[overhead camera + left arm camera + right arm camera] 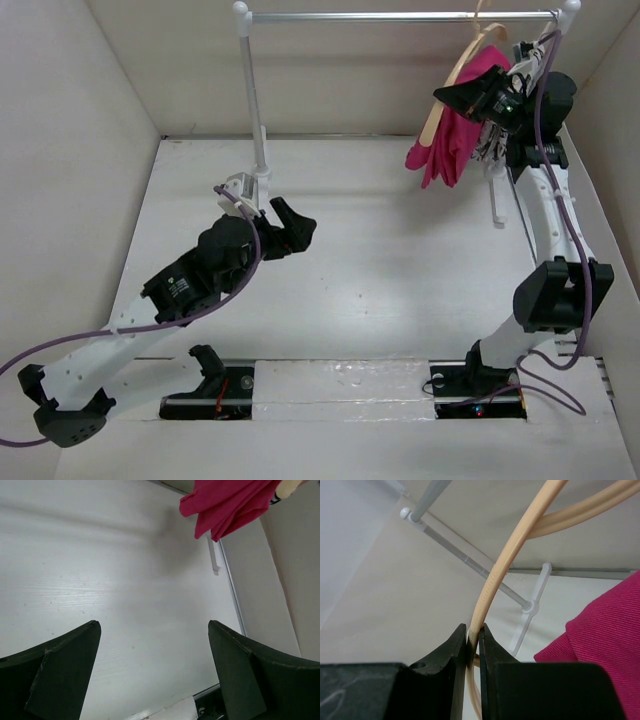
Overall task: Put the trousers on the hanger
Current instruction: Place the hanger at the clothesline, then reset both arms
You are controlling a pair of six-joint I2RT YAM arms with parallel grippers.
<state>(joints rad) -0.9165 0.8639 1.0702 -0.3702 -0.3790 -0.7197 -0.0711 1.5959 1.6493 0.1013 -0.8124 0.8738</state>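
— Whereabouts of the trousers?
— Draped over the hanger, up by the right end of the rail, with pink folds dangling above the table. Bunched just beside the right gripper.
— And that gripper's jaws?
— All but closed, pinching the hanger's thin tan bar between them. Plain enough from the right wrist view.
— Hook properly over the rail?
— Hard to tell from above. Close to it, at least.
— Left gripper?
— High over the table, beside the rail's left post. Jaws spread wide, gripping nothing. Aimed toward the hanging trousers, well apart from them.
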